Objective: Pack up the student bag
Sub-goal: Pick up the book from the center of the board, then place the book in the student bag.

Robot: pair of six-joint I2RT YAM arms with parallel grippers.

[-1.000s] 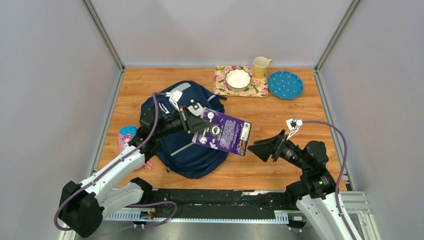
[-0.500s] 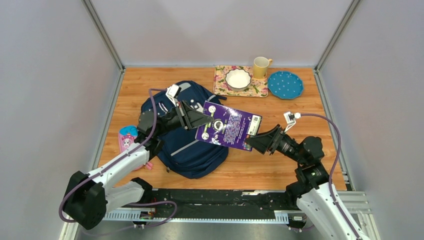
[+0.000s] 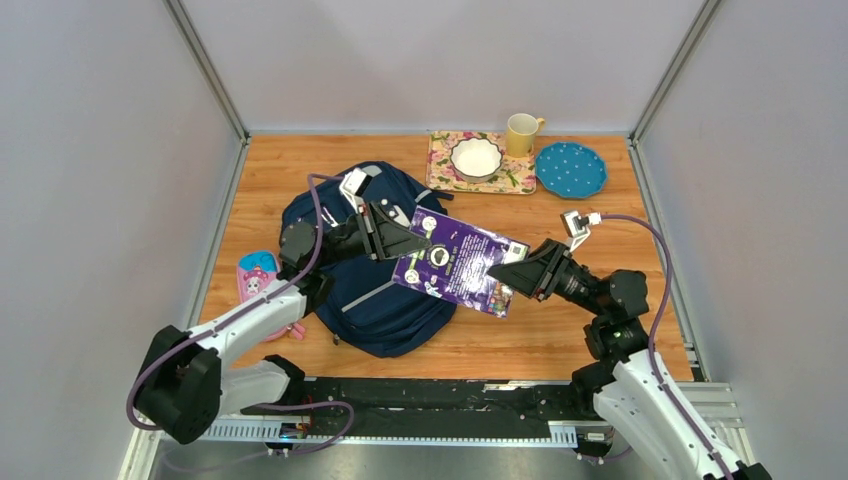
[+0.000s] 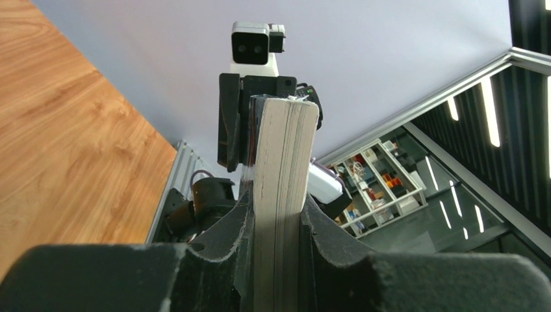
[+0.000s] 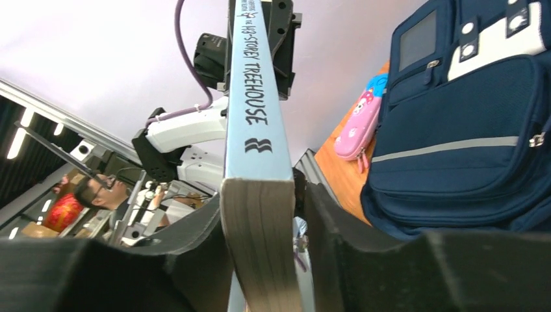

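- Top view: the student bag (image 3: 372,305) lies flat on the left half of the table (image 3: 560,330), front pockets up. A purple book (image 3: 455,262) hangs in the air over the bag's right edge, with the left gripper (image 3: 408,243) at one end and the right gripper (image 3: 502,272) at the other. A pink pencil case (image 3: 258,277) lies on the table just beside the bag's left side.
- Left wrist view: the left gripper (image 4: 276,205) is clamped on the book (image 4: 281,162), both fingers (image 4: 237,227) pressed to its covers.
- Right wrist view: the right gripper (image 5: 266,208) straddles the book (image 5: 255,123) spine-up; one pad touches, a slit shows at the other, so I cannot tell whether it grips. The student bag (image 5: 455,130) lies below, with the pencil case (image 5: 360,123) beyond.
- Progress, as I judge it: packing is early, with the book in mid-handover and not in the bag, and the pencil case unpacked
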